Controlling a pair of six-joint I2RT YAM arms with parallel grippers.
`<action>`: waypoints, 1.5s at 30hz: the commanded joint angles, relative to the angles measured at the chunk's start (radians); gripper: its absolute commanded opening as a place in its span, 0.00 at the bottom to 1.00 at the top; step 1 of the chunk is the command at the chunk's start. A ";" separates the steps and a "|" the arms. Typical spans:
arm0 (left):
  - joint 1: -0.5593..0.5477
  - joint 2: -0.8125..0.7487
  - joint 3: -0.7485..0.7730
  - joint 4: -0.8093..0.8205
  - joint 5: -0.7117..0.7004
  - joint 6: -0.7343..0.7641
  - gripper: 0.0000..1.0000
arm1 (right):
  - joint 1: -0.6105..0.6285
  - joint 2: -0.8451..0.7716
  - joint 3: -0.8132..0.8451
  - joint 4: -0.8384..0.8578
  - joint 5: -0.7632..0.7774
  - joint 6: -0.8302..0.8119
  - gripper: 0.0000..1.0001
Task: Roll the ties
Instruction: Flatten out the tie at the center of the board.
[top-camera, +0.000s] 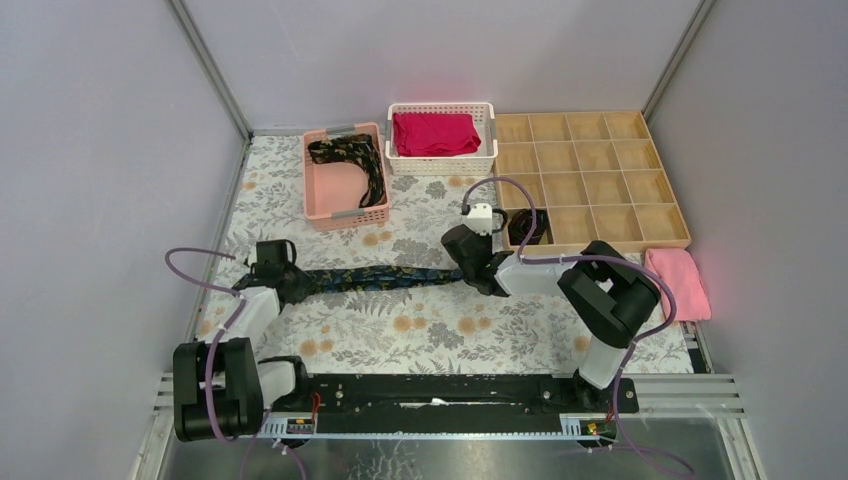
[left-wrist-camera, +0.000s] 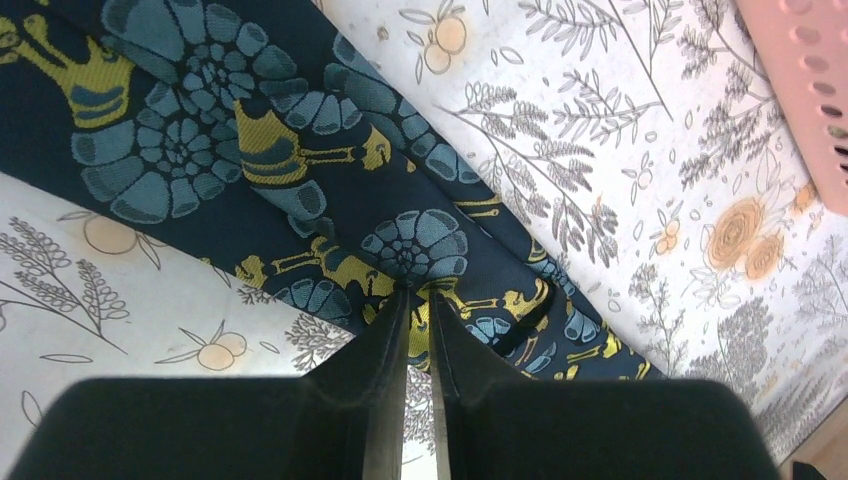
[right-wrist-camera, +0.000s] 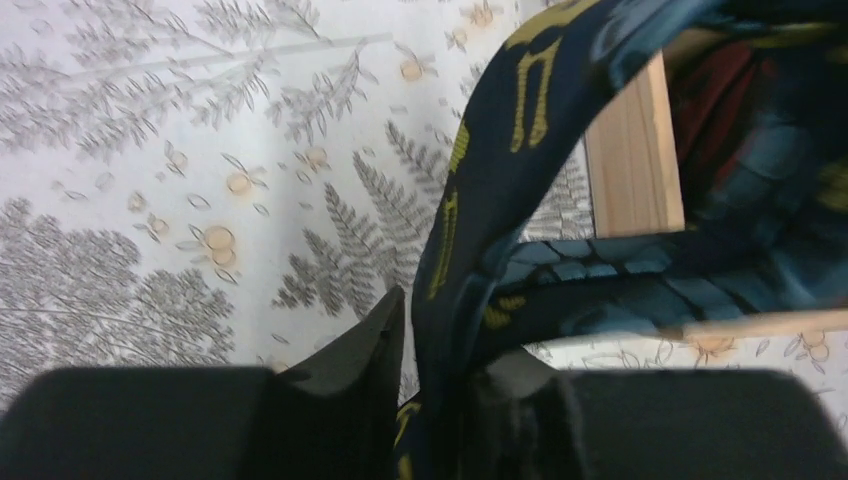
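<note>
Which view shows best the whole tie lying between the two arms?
The top external view: the tie shows along almost its whole length. The left wrist view shows only a patterned stretch; the right wrist view only a blurred end.

- A long dark patterned fabric necktie (top-camera: 385, 277) lies flat on the flower-printed table (top-camera: 420, 330), running from 9 o'clock to the centre.
- At 11 o'clock, a pink plastic basket (top-camera: 335, 192) holds a second dark necktie (top-camera: 360, 160).
- At 12 o'clock, a white plastic basket (top-camera: 440, 166) holds a folded red cloth (top-camera: 435, 133).
- At 1 o'clock, just beside it, a wooden grid tray (top-camera: 600, 170) has a small dark coiled tie (top-camera: 527, 228) in its near-left compartment.
- At 3 o'clock lies a pink towel (top-camera: 678, 280).
</note>
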 joint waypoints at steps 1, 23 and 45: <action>0.005 -0.025 -0.047 -0.036 0.078 0.044 0.19 | -0.005 0.003 -0.013 -0.115 -0.041 0.129 0.32; -0.260 -0.297 0.098 -0.140 0.020 -0.024 0.26 | -0.004 -0.160 0.100 -0.290 0.028 0.042 0.73; -0.564 0.250 0.271 0.201 -0.021 -0.030 0.26 | -0.184 0.232 0.618 -0.671 -0.031 -0.047 0.62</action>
